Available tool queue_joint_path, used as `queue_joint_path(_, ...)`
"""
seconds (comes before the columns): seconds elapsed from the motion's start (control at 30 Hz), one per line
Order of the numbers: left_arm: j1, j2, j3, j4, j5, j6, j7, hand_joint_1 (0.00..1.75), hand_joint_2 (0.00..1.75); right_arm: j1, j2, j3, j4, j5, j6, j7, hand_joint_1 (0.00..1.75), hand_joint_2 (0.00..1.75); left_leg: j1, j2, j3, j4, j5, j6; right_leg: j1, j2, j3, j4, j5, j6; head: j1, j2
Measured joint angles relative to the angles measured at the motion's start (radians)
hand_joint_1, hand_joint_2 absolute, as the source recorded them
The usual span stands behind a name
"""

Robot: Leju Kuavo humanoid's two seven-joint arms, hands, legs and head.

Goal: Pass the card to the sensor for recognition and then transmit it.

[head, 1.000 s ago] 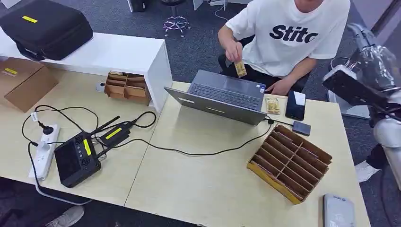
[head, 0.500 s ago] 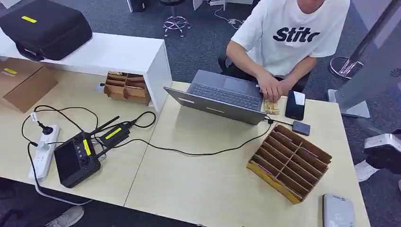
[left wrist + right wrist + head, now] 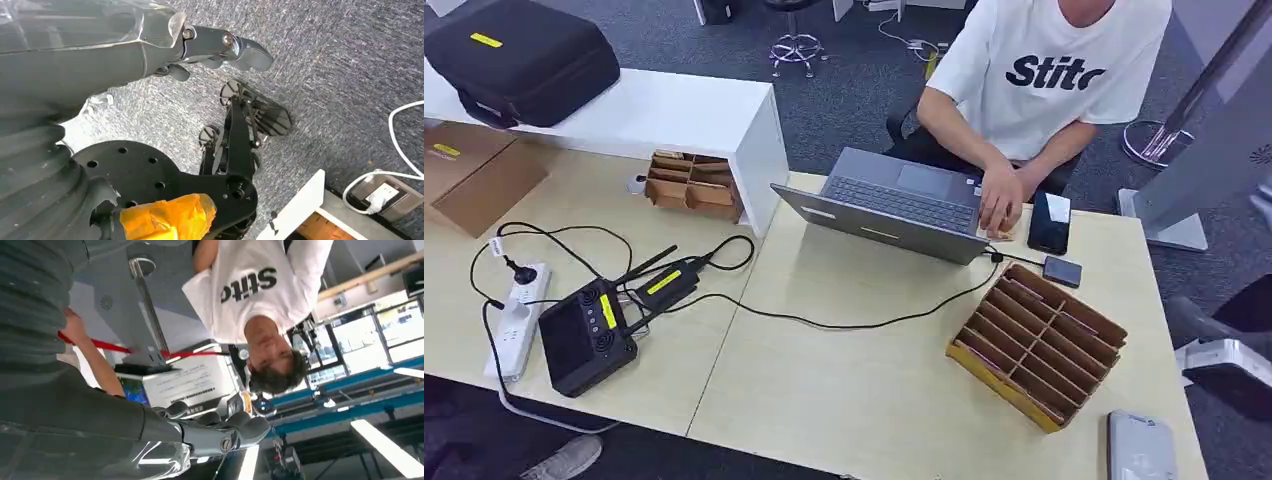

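A person in a white T-shirt (image 3: 1049, 75) sits behind the laptop (image 3: 894, 205) and rests a hand (image 3: 1001, 205) on the small stack of cards beside it, hiding most of the stack. A flat grey sensor pad (image 3: 1140, 447) lies at the table's near right corner. My right arm (image 3: 1224, 355) hangs low off the table's right edge. In the right wrist view my right hand (image 3: 220, 432) holds nothing, with its fingers stretched out. My left hand (image 3: 220, 47) hangs over the carpet, also holding nothing.
A slotted cardboard sorter (image 3: 1036, 342) stands at the right of the table, with a small grey box (image 3: 1061, 270) and a black phone (image 3: 1049, 222) behind it. A black controller (image 3: 586, 335), cables and a power strip (image 3: 514, 320) lie at the left. A white shelf (image 3: 654, 115) carries a black case (image 3: 519, 60).
The person held a card up a second ago and has put that hand down on the cards by the laptop. My right arm dropped from high at the right to low beside the table.
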Motion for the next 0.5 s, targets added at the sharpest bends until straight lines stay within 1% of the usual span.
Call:
queue_joint_path(0.1,0.000,-0.003,0.002,0.000,0.004,0.006,0.000,0.00,1.75,0.051,0.010,0.004,-0.001,0.001,-0.006,-0.008,0.00,1.75,0.000,0.000,0.000,0.000,0.000,0.000,0.000,0.000,0.000,0.000,0.000,0.000,0.000,0.000)
queue_joint_path(0.2,0.000,-0.005,0.009,0.000,0.006,0.010,0.000,0.00,1.75,0.080,0.029,0.011,0.000,-0.001,-0.007,-0.015,0.00,1.75,0.000,0.000,0.000,0.000,0.000,0.000,0.000,0.000,0.000,0.000,0.000,0.000,0.000,0.000)
queue_joint_path(0.33,-0.001,-0.008,0.016,0.000,0.007,0.014,0.004,0.00,1.75,0.089,0.060,0.032,0.008,-0.010,-0.002,-0.020,0.00,1.75,0.000,0.001,0.000,0.000,0.000,0.000,0.000,0.001,0.000,0.000,0.000,0.000,0.000,0.000)
queue_joint_path(0.5,-0.002,-0.012,0.019,0.000,0.007,0.019,0.013,0.00,1.75,0.088,0.107,0.085,0.046,-0.016,0.004,-0.020,0.00,1.75,0.000,0.001,0.000,0.000,0.000,0.000,0.000,0.000,0.000,0.000,0.000,0.000,0.000,0.000)
